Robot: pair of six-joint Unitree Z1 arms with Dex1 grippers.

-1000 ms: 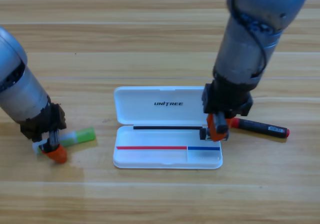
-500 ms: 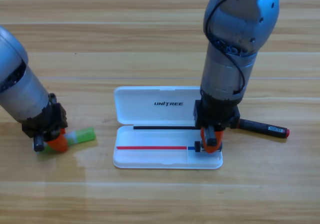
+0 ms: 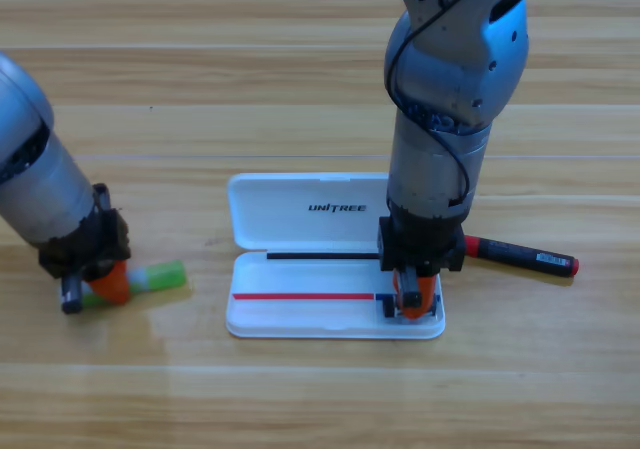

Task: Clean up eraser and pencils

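The white case [image 3: 300, 209] lies open in the middle of the table. My right gripper [image 3: 405, 304] points down into the small compartment at the tray's right end, shut on the eraser [image 3: 388, 307], a small dark block showing beside the orange jaw. The black marker with a red cap [image 3: 520, 256] lies on the table just right of the case, its left end behind my right arm. The light-green pencil [image 3: 160, 275] lies left of the case. My left gripper [image 3: 100, 287] is down over its left end, shut on it and hiding that end.
The case's lid [image 3: 250, 219] lies flat behind the tray and reads UNITREE. Both grey arms stand tall over the table, the left one along the left edge and the right one above the case's right end.
My right gripper carried the eraser from the case's right rim down-left into the small compartment. My left gripper closed on the green pencil's left end, and the pencil shifted slightly left.
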